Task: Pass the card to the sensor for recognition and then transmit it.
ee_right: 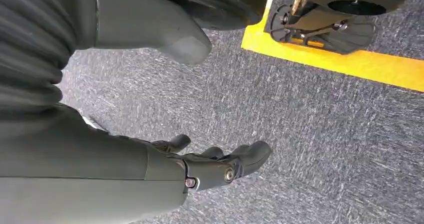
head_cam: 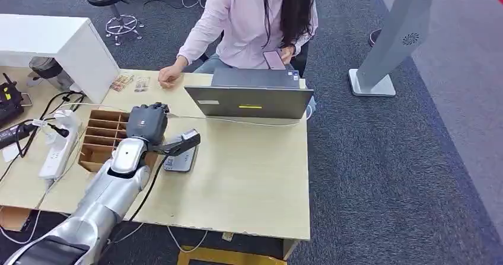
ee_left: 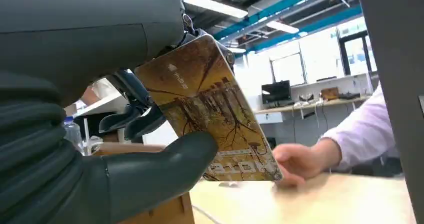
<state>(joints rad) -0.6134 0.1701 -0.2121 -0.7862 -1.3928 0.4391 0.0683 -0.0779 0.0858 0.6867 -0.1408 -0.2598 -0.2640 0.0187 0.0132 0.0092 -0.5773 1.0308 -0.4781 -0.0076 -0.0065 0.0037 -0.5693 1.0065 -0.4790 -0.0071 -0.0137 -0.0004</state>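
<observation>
Left hand point(head_cam: 146, 123) pinches the card point(ee_left: 207, 108) between thumb and fingers, above the wooden organizer point(head_cam: 102, 137), just beside the sensor point(head_cam: 181, 152). Right hand point(ee_right: 210, 166) hangs empty, fingers apart. The hold looks shallow, probably; a tilt could drop the card short of the reader.

Silver, glossy left arm point(head_cam: 112, 182) ending in a dark grey hand point(head_cam: 147, 123); grey ribbed wrist cover, thick grey thumb point(ee_left: 165, 166), darker fingers point(ee_right: 240, 159) with small screws.

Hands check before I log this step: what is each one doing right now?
Left hand: holding the card between thumb and fingers.
Right hand: open, holding nothing, hanging over the carpet.
</observation>
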